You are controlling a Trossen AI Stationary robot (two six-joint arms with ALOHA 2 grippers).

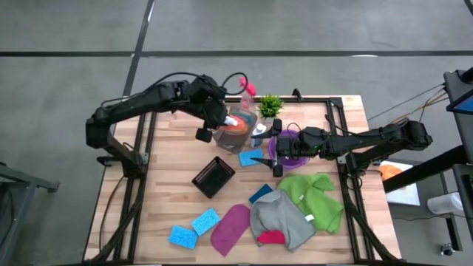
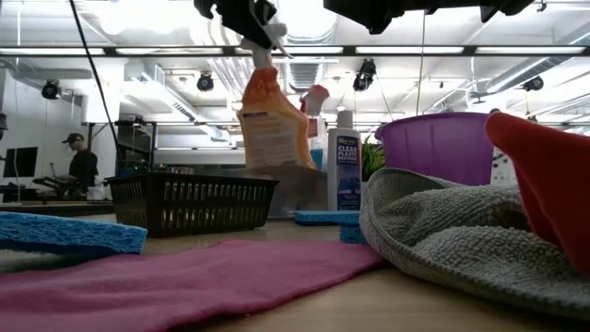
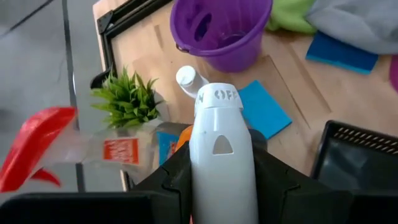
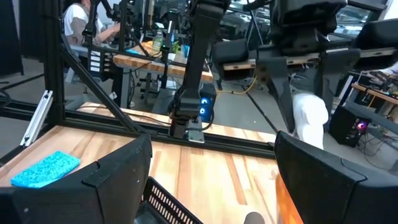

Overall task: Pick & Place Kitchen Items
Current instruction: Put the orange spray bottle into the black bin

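Observation:
My left gripper [image 1: 222, 118] is shut on an orange spray bottle [image 2: 268, 120] with a white spray head [image 3: 222, 155], at the table's far middle. The bottle's lower end is at a clear container [image 1: 238, 131]; I cannot tell whether it rests there. My right gripper [image 1: 278, 151] is open and empty beside the purple bucket [image 1: 290, 150]; its wrist view [image 4: 217, 180] faces the held bottle. Blue sponges [image 1: 251, 157] [image 1: 205, 220] [image 1: 182, 236] and magenta [image 1: 230, 227], grey [image 1: 281, 218], red [image 1: 270, 236] and green [image 1: 314, 196] cloths lie on the near half. My left gripper pinches the bottle's white spray head [image 3: 214, 186] between its two fingers [image 3: 171, 183], one on each side. It comes from above, slanting down. The orange body [image 2: 272, 138] hangs tilted below the fingers.
A black mesh basket [image 1: 213, 176] stands in the middle. A clear bottle with a red trigger [image 1: 247, 89], a white-capped bottle [image 3: 186, 76] and a small green plant [image 1: 270, 106] stand at the far edge. A person [image 2: 81, 166] is in the room behind.

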